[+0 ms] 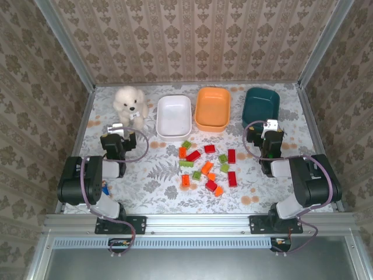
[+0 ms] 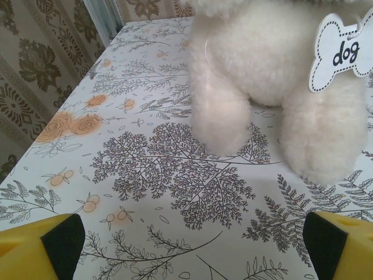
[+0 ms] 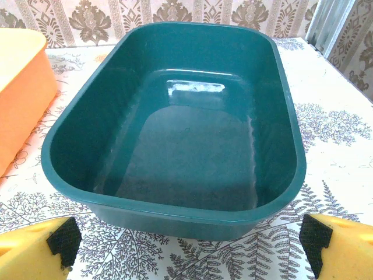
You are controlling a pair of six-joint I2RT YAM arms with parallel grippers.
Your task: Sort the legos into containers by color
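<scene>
Left end effector (image 1: 120,134): released. Its two yellow, black-padded fingers (image 2: 41,248) stand wide apart over bare counter (image 2: 145,175), holding nothing.
Right end effector (image 1: 268,129): released. Its fingers (image 3: 41,245) are spread just as wide, one at either side of the near end of the teal tub, and hold nothing.
Dog (image 1: 129,104): a white plush, upright on the counter. It sits ahead and a little to the right of the left end effector and near it. In the left wrist view its legs stand ahead and to the right, apart from the fingers.
Tag (image 2: 341,52): white and bone-shaped, reading "dog". It hangs at the plush's front, ahead and to the right of the left end effector.
Teal tub (image 3: 175,146): directly ahead of the right end effector, just beyond the fingertips. Its long side runs away from them; it is upright and empty.
Orange tub (image 1: 212,108): ahead and to the left of the right end effector, beside the teal tub and apart from it. It is empty.
White tub (image 1: 173,116): ahead and to the right of the left end effector, between the dog and the orange tub. It is empty.
Legos (image 1: 207,167): a loose cluster on the counter between the two end effectors, a little back toward the arm bases. All lie outside the tubs, well apart from both end effectors.
Red legos (image 1: 231,156): scattered through the cluster, including its side nearest the right end effector.
Orange legos (image 1: 206,168): mixed in, from near the far edge to the near edge.
Green legos (image 1: 186,164): mostly on the side toward the left end effector.
</scene>
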